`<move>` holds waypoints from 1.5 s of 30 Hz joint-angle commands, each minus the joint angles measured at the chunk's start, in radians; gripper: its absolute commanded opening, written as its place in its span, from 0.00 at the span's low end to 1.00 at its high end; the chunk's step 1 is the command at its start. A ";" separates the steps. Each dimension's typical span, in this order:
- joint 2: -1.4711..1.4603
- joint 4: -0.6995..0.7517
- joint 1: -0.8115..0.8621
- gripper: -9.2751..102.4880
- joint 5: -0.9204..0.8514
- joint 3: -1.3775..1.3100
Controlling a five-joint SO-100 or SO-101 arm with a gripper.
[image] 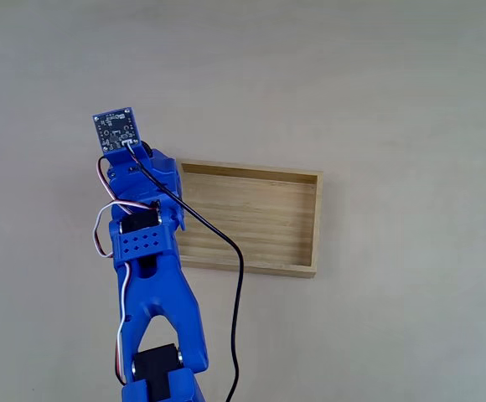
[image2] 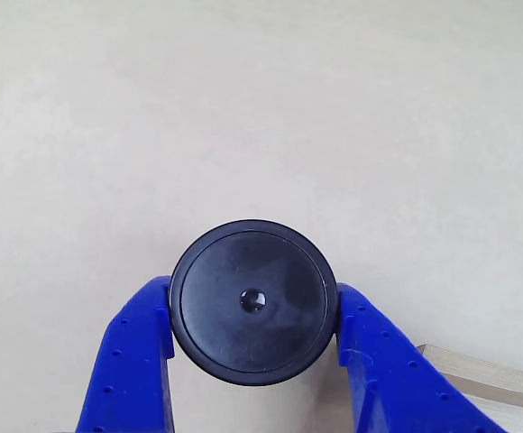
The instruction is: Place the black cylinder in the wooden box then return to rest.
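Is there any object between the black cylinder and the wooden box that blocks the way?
Nothing visible does. The gripper has the black cylinder between its fingers, and only bare table lies toward the wooden box, whose floor is empty.

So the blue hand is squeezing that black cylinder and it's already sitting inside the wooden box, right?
Not quite. The hand does squeeze the black cylinder, but it isn't inside the wooden box. The other view shows it over bare table, with only a box corner at lower right.
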 commanded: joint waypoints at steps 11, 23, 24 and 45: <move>-0.086 -0.031 -0.018 0.25 0.008 -0.135; -0.212 0.034 -0.003 0.25 0.009 -0.149; -0.224 0.037 -0.003 0.25 0.009 -0.143; -0.678 0.040 0.091 0.25 0.029 0.272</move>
